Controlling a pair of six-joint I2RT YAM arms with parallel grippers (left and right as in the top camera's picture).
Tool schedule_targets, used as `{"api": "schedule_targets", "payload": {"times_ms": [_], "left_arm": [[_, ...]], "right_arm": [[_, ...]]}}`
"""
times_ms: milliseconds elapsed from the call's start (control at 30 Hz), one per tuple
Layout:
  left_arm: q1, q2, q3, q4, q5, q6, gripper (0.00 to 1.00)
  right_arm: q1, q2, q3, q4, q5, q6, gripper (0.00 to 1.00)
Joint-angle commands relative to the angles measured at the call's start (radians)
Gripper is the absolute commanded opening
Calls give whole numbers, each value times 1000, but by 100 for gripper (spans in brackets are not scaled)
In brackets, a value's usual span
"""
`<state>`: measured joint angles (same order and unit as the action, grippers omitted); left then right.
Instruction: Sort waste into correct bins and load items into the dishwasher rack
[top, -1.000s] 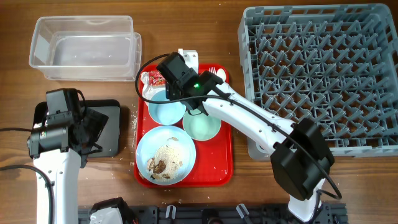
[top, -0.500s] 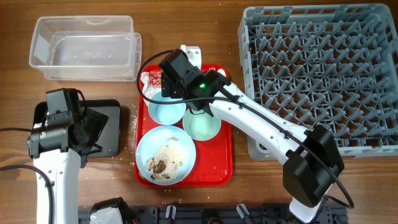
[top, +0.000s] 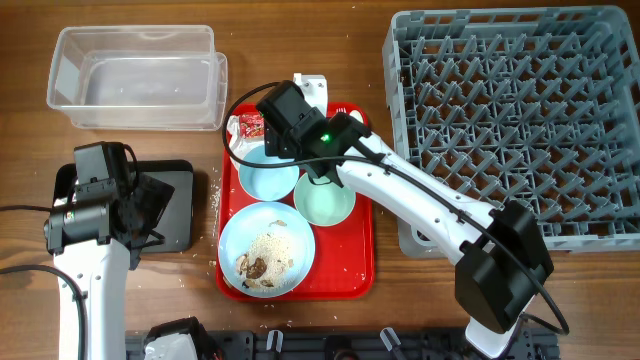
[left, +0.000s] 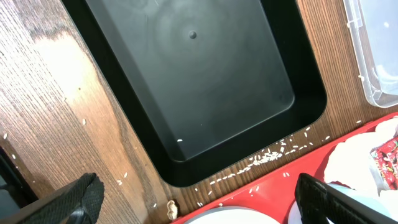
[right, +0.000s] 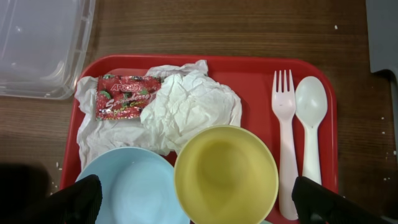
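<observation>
Waste sits in two places. The crumpled white napkin (right: 189, 102) lies at the back of the red serving tray (right: 249, 68) with the red-and-white wrapper (right: 127, 96) on its left edge. The rice crumbs and brown bits (top: 266, 252) are heaped on the large light blue plate (top: 232, 232) at the tray's front. A few loose grains (left: 273, 155) are scattered on the wood between the red tray and the black tray (left: 186, 81).

My right gripper (right: 196, 199) hangs over the back of the red tray with its jaws spread wide and holding nothing. The yellow cup (right: 225, 174) and small light blue bowl (right: 124, 186) lie between its fingers, with the paper just beyond. I judge it is set to come down on something here, and the napkin and wrapper make sense first because they are light and the clear tub (right: 37, 43) is just beside that corner.

The white fork (right: 284, 124) and spoon (right: 310, 109) lie side by side along the tray's right edge, apart from the paper. The mint green bowl (top: 325, 200) sits between the plate and the arm.

My left gripper (left: 199, 202) is wide open too and carries nothing. It hovers over the near end of the black tray, and I take that as waiting clear of the right arm's reach.

I see nothing loaded in the dishwasher rack (top: 520, 120), so sorting has barely begun.
</observation>
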<state>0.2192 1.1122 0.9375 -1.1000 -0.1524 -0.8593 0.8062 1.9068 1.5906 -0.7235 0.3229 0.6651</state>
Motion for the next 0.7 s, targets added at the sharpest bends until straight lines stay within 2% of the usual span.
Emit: {"api": "schedule_targets", "payload": {"times_ms": [0,667], "left_arm": [[8,-13,-3,-1,-17,-13,100],[2,-11,-2,3,-17,-13,100]], "right_arm": [[-2,-20,18,-4,37,-8,100],[-2,-20,18,-14,44,-8,100]]}}
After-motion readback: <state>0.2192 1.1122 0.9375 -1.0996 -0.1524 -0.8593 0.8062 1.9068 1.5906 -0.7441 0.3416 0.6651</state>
